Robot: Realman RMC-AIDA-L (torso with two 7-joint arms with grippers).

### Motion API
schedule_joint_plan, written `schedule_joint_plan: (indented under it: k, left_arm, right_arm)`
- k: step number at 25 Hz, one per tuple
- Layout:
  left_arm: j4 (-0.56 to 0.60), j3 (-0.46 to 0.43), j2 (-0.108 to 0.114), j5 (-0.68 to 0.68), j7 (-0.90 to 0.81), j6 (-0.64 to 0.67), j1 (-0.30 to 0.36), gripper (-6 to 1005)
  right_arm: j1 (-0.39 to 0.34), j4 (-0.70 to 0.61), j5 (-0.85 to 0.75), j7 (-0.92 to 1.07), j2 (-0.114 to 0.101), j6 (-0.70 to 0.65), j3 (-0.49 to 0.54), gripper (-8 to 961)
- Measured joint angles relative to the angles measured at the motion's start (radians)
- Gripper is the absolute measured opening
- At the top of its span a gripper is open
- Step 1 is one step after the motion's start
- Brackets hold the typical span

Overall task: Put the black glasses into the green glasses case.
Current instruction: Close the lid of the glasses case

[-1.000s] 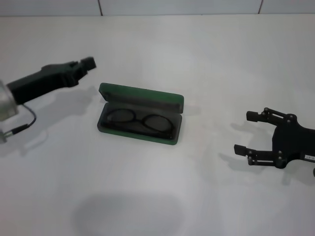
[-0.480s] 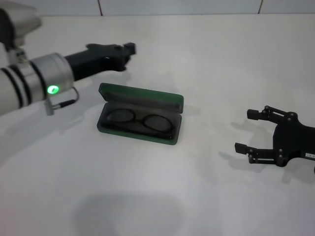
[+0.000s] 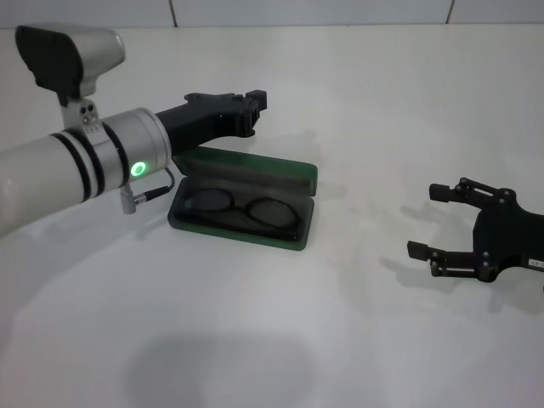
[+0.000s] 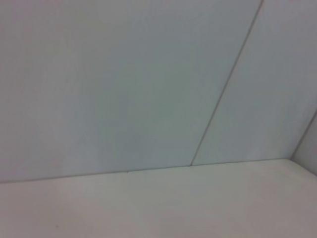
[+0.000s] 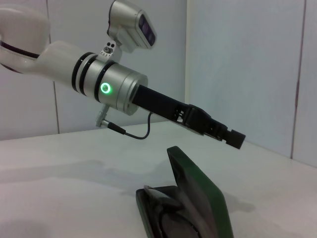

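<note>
Over the left half of the white tabletop (image 3: 272, 340), my left gripper (image 3: 252, 102) reaches in from the left edge, hovering above and just behind the raised lid of the green glasses case (image 3: 244, 197). Its fingers are closed; nothing is held in them. Near the middle of the tabletop, the case sits open, its lid standing up along the far side. The black glasses (image 3: 242, 210) already lie inside on the lining, lenses side by side. Toward the right edge, well apart from the case, my right gripper (image 3: 425, 223) rests low with its fingers (image 3: 440, 192) spread and empty. By my judgement the placing is done and closing the case is the step in hand. Next I should bring the left gripper down behind the lid and press it gently forward, keeping the base from sliding.
</note>
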Motion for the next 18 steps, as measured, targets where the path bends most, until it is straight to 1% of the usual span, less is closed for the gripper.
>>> schedule_joint_plan:
  k: [4, 10, 18]
  left_arm:
    - [-0.009, 0.017, 0.002, 0.009, -0.039, -0.034, -0.007, -1]
    - [-0.018, 0.020, 0.003, 0.026, -0.043, -0.069, -0.007, -1]
    - [-0.021, 0.021, 0.003, 0.047, -0.055, -0.073, -0.001, -1]
  right_arm:
    - [0.007, 0.000, 0.000, 0.000, -0.002, 0.005, 0.000, 886]
    - [0.009, 0.000, 0.000, 0.000, -0.002, 0.018, 0.000, 886]
    - [0.010, 0.000, 0.000, 0.000, -0.001, 0.024, 0.000, 886]
